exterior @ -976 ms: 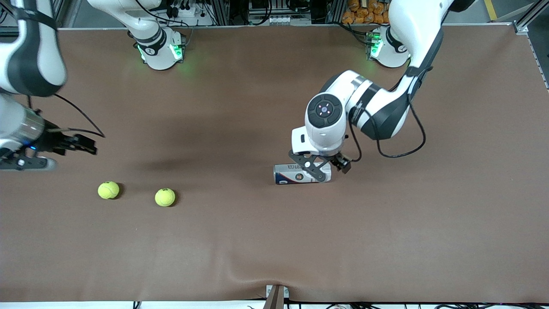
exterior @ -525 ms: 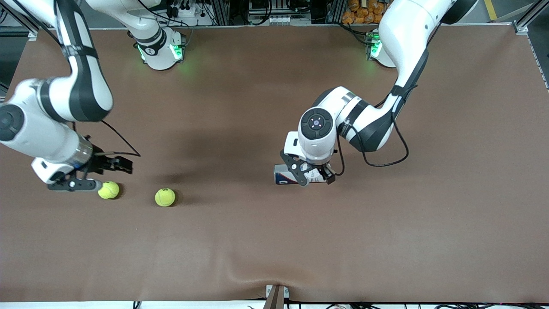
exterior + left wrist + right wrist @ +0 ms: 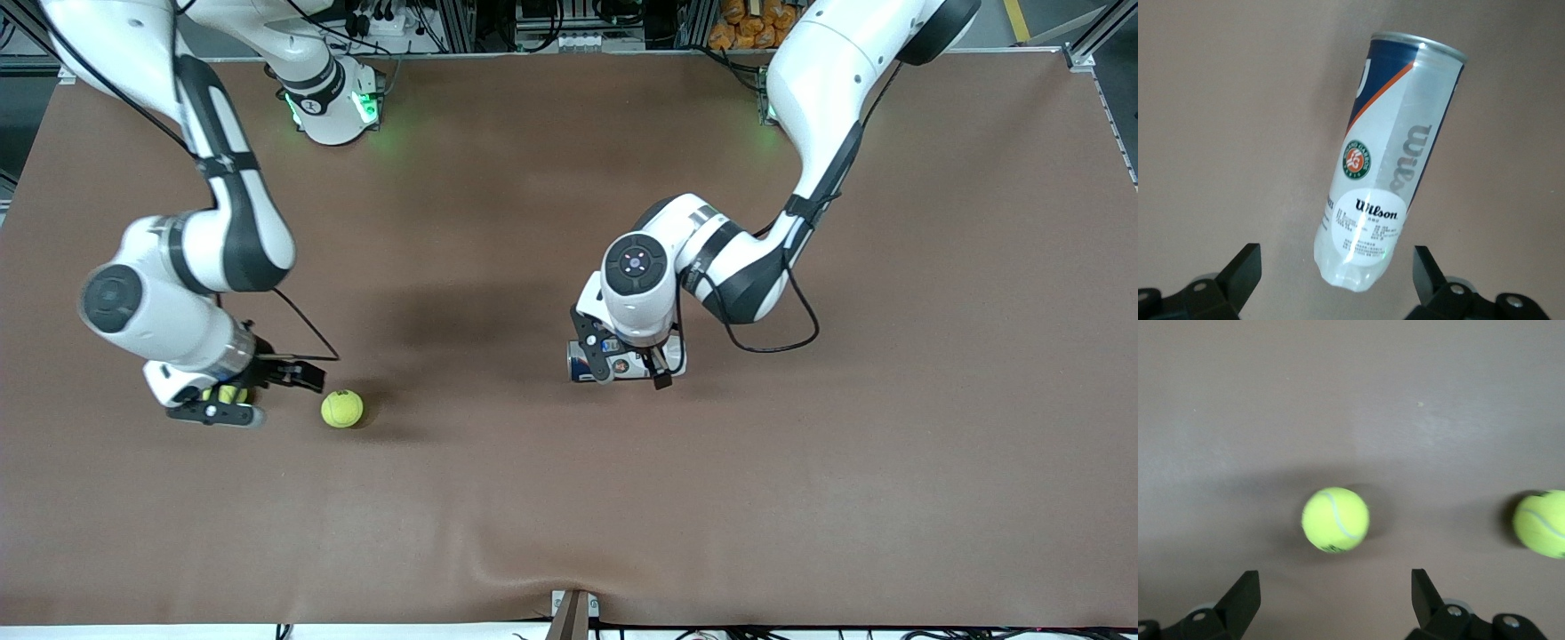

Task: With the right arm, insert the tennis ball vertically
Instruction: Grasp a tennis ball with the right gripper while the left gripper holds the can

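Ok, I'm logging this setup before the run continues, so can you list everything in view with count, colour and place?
tennis balls: two, yellow-green; one under the right gripper, one bare on the table beside it, toward the can.
ball can: one, clear with blue and white label, lying on its side mid-table.
table: one, brown cover.
right gripper: black, open, over the tennis ball at the right arm's end.
left gripper: black, open, over the ball can.
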{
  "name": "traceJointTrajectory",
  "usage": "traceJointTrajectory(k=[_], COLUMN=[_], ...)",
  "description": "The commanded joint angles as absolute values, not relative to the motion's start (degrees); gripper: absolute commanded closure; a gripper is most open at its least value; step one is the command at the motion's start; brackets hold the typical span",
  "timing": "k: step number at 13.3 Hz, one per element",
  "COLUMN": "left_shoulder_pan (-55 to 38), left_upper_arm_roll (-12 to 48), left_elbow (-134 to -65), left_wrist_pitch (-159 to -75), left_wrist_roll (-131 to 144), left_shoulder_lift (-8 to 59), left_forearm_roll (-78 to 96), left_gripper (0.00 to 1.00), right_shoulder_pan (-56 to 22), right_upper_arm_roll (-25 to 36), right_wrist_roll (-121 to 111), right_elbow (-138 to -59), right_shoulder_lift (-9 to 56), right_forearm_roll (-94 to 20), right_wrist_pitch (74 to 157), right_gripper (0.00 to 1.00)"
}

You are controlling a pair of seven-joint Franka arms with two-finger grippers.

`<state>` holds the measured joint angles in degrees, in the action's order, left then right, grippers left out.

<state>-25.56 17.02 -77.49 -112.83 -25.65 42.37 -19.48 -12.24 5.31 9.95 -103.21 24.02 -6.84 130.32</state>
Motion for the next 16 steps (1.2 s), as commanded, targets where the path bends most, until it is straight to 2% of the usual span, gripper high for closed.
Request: traceJointTrajectory(k=[1, 6, 9, 16], left_shoulder_pan=[-28.5, -38.2, -38.4, -38.8], left_upper_arm_roll=[15.8, 5.2, 4.8, 4.8], left_elbow=[-75.6, -75.3, -75.1, -75.0], left_wrist_pitch=[-114.4, -114.4, -114.8, -116.0], left_wrist_roll=[-27.3, -28.2, -30.9, -32.9], left_shoulder_lift=[44.6, 46.4, 47.8, 50.0], left_forearm_roll=[-22.7, -22.8, -22.9, -25.9], left_gripper=[0.0, 0.0, 0.0, 0.0], right_shoulder_pan=[-13.4, -14.8, -16.3, -15.9], right_upper_arm_roll=[5.7, 5.8, 5.9, 6.0], right_wrist_roll=[11.9, 14.2, 17.8, 17.8], right_elbow=[-102.0, -102.0, -101.9, -101.8], right_shoulder_lift=[27.2, 33.0, 35.6, 36.3], right_forearm_roll=[-7.6, -7.5, -6.8, -4.0], right_wrist_pitch=[133.4, 139.8, 143.6, 143.7], right_gripper=[0.0, 0.0, 0.0, 0.0])
